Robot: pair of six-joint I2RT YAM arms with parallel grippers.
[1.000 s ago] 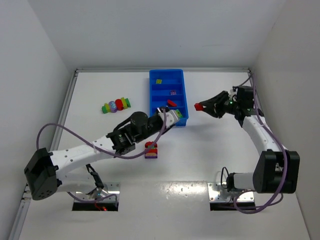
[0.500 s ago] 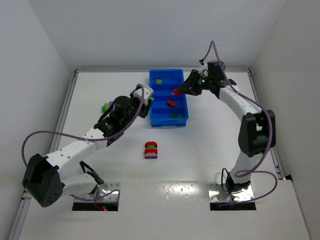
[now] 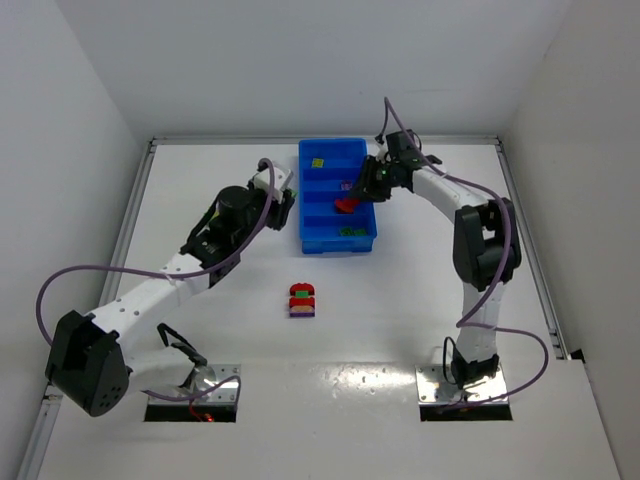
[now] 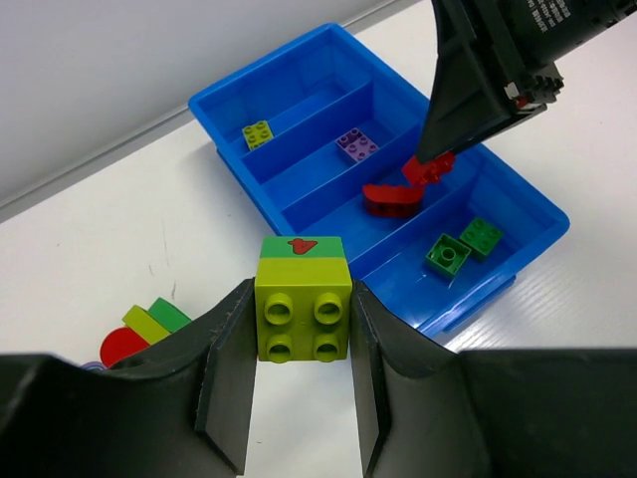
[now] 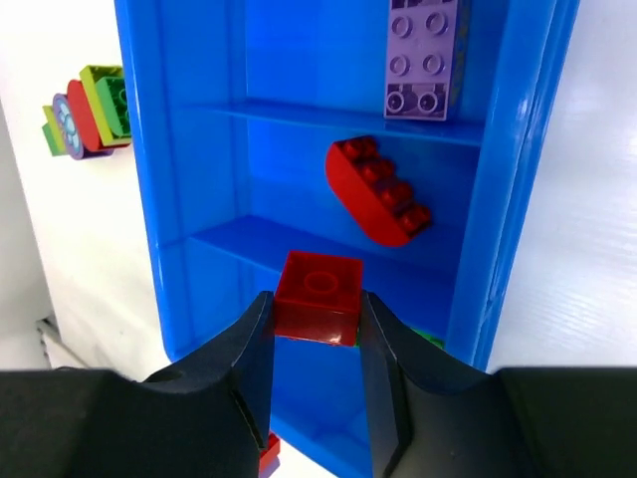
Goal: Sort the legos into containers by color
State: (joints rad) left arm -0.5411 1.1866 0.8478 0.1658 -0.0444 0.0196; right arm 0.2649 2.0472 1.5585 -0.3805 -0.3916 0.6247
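Observation:
The long blue tray (image 3: pixel 303 190) holds a yellow-green brick (image 4: pixel 257 133) in its far compartment, a purple brick (image 4: pixel 356 145) in the second, a curved red brick (image 4: pixel 391 198) in the third and two green bricks (image 4: pixel 448 256) in the nearest. My left gripper (image 4: pixel 302 344) is shut on a yellow-green brick (image 4: pixel 302 311) with a green top, held above the table just left of the tray. My right gripper (image 5: pixel 317 329) is shut on a small red brick (image 5: pixel 318 294), held over the tray near the wall between the red and green compartments.
A red and purple cluster (image 3: pixel 302 300) lies on the table in front of the tray. Another multicoloured cluster (image 5: pixel 88 108) lies left of the tray, under my left arm in the top view. White walls enclose the table.
My right arm swung from the right side of the table to over the tray, carrying the red brick. My left arm moved from the tray's near end to its left side.

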